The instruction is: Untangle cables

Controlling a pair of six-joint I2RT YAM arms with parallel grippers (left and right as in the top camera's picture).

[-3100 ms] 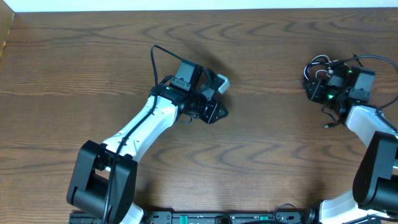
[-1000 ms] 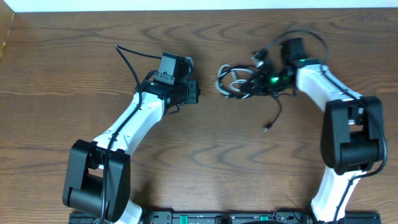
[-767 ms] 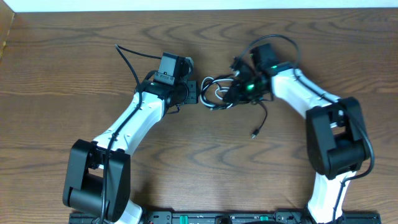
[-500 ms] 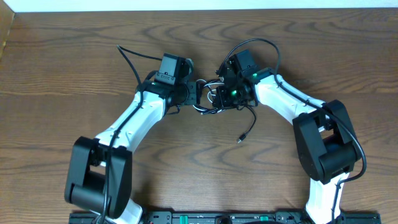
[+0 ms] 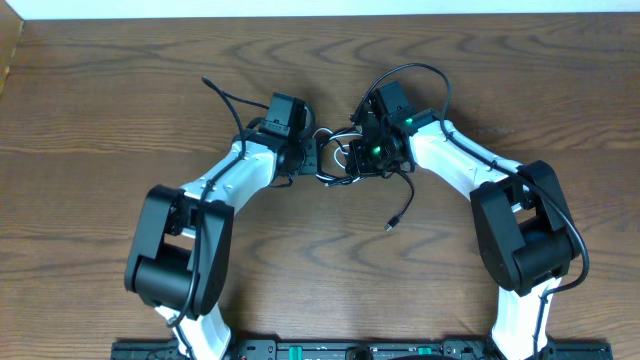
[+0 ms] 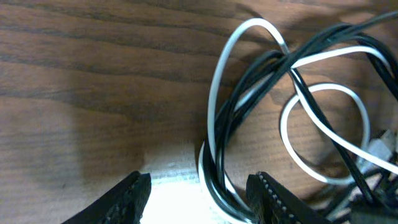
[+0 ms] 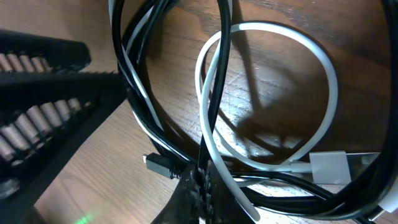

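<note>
Pinching the cables (image 7: 225,25) where black and white strands cross, the right gripper (image 7: 199,186) keeps its jaws closed on them. The left gripper (image 6: 199,194) sets open jaws astride one loop on the worktop (image 5: 120,100).

You're at what looks like a robotics lab bench. The left arm (image 5: 225,185) and right arm (image 5: 470,160), both white and black, rise from the bottom edge of the overhead frame. A black rail (image 5: 350,350) with small green marks runs between them, below a dark wood-grain table (image 5: 100,100).
</note>
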